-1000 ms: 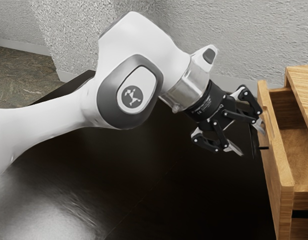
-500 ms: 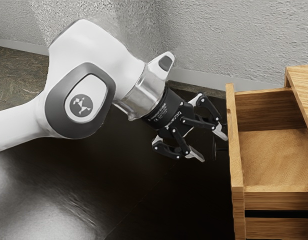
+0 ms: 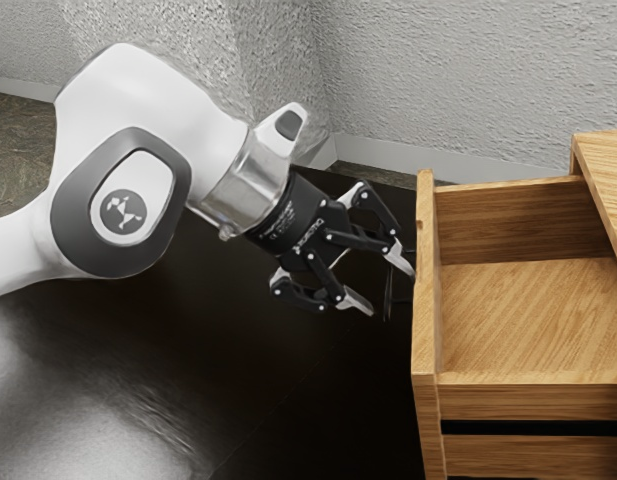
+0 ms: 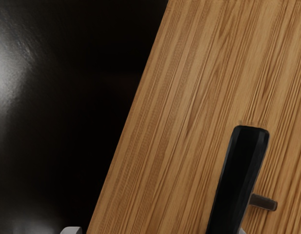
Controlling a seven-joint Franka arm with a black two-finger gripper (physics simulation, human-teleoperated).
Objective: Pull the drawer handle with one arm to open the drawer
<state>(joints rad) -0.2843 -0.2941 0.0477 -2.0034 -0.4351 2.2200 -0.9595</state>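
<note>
My black two-finger gripper (image 3: 381,288) is wide open, holding nothing, with the thin black bar handle (image 4: 240,175) between my fingers, and the light wooden drawer (image 3: 425,290) sticks far out of its wooden cabinet (image 3: 603,170).

The drawer (image 3: 508,225) is a light, grained wooden box, pulled well out of its wooden cabinet (image 3: 600,175) toward the exterior view's left, with its inside floor and side walls open to view from above. Its flat front panel (image 3: 425,300) stands upright, facing left. The handle (image 3: 388,296) is a slim black bar, upright, held just off that panel's face on a thin dark post (image 4: 264,202).
</note>
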